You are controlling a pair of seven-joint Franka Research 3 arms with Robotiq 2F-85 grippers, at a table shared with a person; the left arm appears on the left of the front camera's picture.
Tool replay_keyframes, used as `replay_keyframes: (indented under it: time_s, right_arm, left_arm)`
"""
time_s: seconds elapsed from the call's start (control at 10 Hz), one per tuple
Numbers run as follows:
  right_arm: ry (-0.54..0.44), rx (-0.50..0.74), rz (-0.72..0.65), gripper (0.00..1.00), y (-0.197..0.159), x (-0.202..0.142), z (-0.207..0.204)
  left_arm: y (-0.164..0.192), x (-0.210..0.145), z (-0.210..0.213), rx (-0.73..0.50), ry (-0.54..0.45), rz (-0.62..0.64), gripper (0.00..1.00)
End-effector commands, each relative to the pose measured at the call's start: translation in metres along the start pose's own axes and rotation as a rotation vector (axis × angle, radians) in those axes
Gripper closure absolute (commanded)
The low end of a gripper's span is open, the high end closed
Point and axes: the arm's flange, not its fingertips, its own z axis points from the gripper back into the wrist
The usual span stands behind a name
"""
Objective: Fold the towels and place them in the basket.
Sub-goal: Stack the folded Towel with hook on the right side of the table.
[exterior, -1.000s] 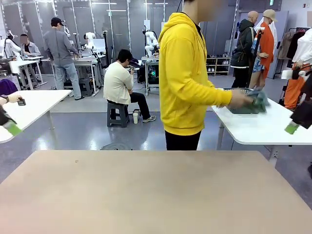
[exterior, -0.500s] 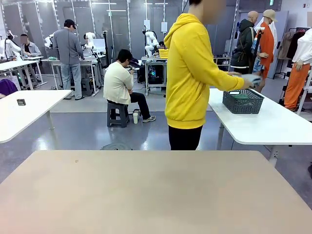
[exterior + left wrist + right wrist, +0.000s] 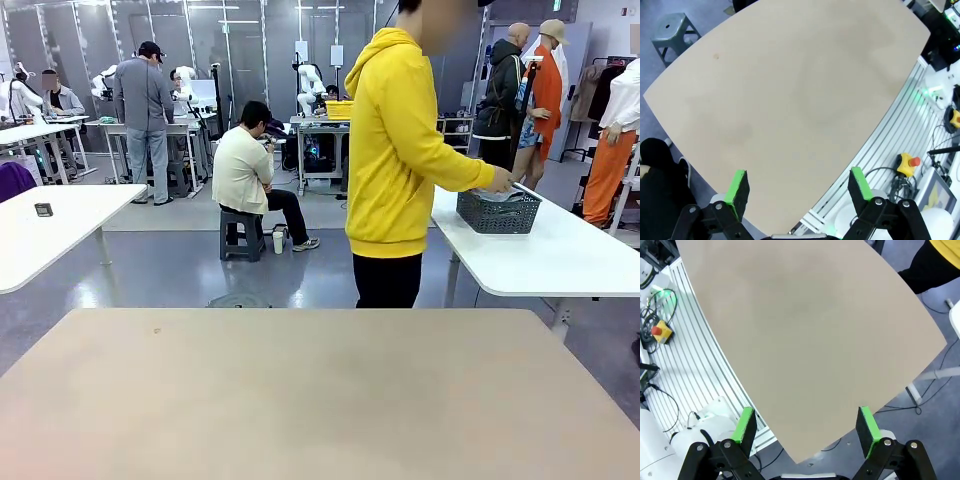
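Left gripper (image 3: 797,187): fingers spread wide, grasping nothing, high above the beige table (image 3: 790,100).
Right gripper (image 3: 807,427): fingers likewise spread and released, high over the same tabletop near its edge.
Person (image 3: 405,160): in a yellow hoodie, stands beyond the far edge, turned toward a white side table (image 3: 545,255).
Basket (image 3: 497,211): dark grey mesh, on the white side table; the person's hand (image 3: 500,181) is at its rim.
Towels (image 3: 500,196): pale cloth showing inside the basket; colours hard to tell apart.
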Motion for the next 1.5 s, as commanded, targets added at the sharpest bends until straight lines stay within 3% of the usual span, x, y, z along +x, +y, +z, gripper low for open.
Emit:
replay_keyframes:
  time_s: [0.0,1.4]
  right_arm:
    - [0.015,-0.005,0.01,0.0,-0.0001,-0.0001,0.0013]
    - [0.015,-0.005,0.01,0.0,-0.0001,-0.0001,0.0013]
  left_arm:
    - [-0.0004,0.0001,0.002,0.003,0.004,-0.013,0.0]
    - [-0.0004,0.0001,0.002,0.003,0.004,-0.013,0.0]
